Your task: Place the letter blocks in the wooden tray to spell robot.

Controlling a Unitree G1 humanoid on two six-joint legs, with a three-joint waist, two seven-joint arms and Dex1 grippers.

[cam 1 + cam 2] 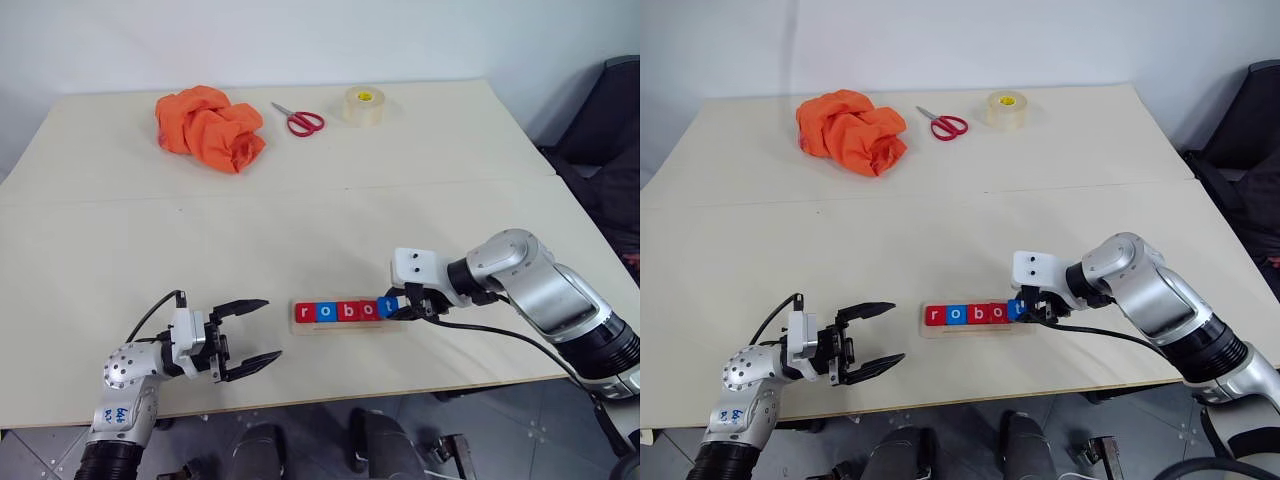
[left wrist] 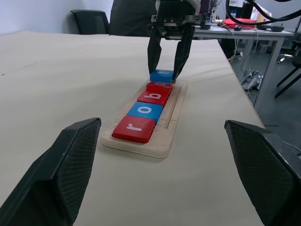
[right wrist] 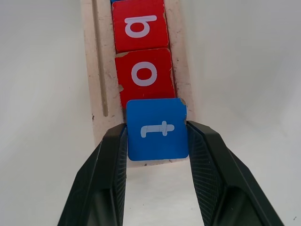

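Note:
The wooden tray (image 1: 346,326) lies near the table's front edge with letter blocks in a row: red r (image 1: 305,312), blue o (image 1: 326,312), red b (image 1: 348,311), red o (image 1: 368,310) and blue t (image 3: 157,128) at the right end. My right gripper (image 3: 157,141) is shut on the blue t block, its fingers (image 3: 112,155) pressed on both sides, at the tray's right end (image 1: 400,305). My left gripper (image 1: 255,332) is open with nothing in it, left of the tray, pointing at it (image 2: 155,136).
At the table's far side lie a crumpled orange cloth (image 1: 210,127), red-handled scissors (image 1: 300,120) and a roll of tape (image 1: 364,105). A seam crosses the tabletop (image 1: 300,190). A dark chair (image 1: 610,140) stands at the right.

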